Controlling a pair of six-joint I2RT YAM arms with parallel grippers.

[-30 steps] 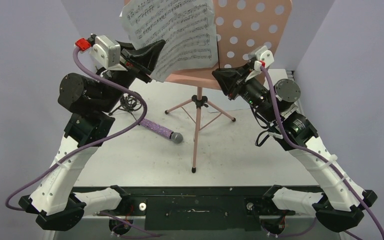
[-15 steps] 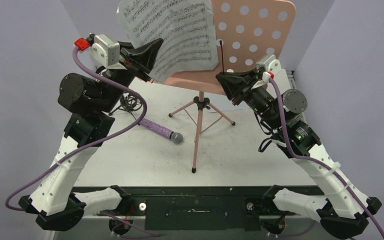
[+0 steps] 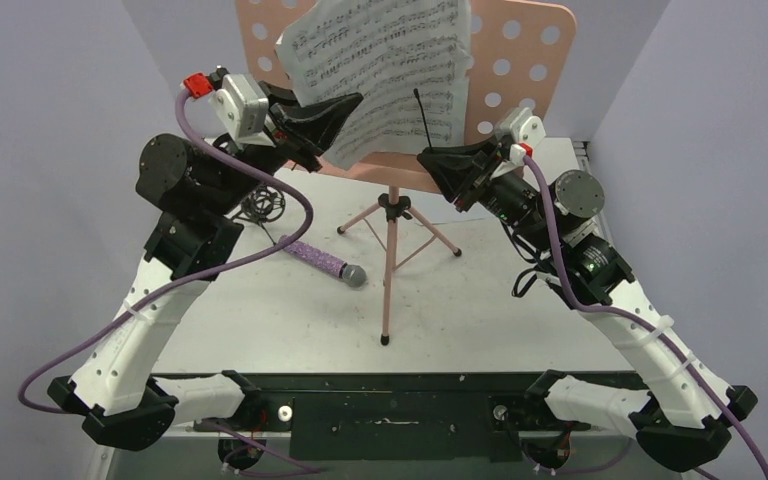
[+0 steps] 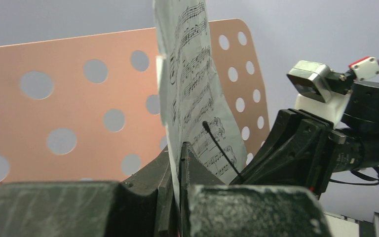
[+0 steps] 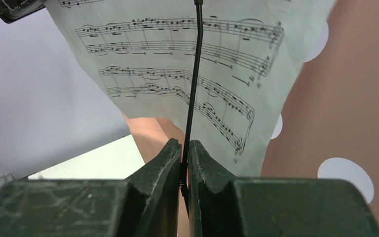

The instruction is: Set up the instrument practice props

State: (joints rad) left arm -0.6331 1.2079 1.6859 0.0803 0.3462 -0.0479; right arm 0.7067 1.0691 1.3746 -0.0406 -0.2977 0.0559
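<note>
- Sheet-music paper (image 3: pixel 390 70), white, stands upright before pink perforated stand desk (image 3: pixel 522 55), clamped in left gripper (image 3: pixel 345 105).
- Right gripper (image 3: pixel 426 158) pinches thin black wire rod (image 5: pixel 193 74).
- Purple glitter microphone (image 3: pixel 320 260) lies on grey table (image 3: pixel 260 325).

Stand pole (image 3: pixel 388 270) mid-table, mic (image 3: pixel 325 262) left

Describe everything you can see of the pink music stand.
The pink music stand stands upright on the table: a flat desk perforated with round holes, on a thin pole above three splayed legs. It looks like painted metal. The left hand pinches sheet music standing before the desk. The right hand is shut on a thin black wire rising at the desk's lower edge.
</note>
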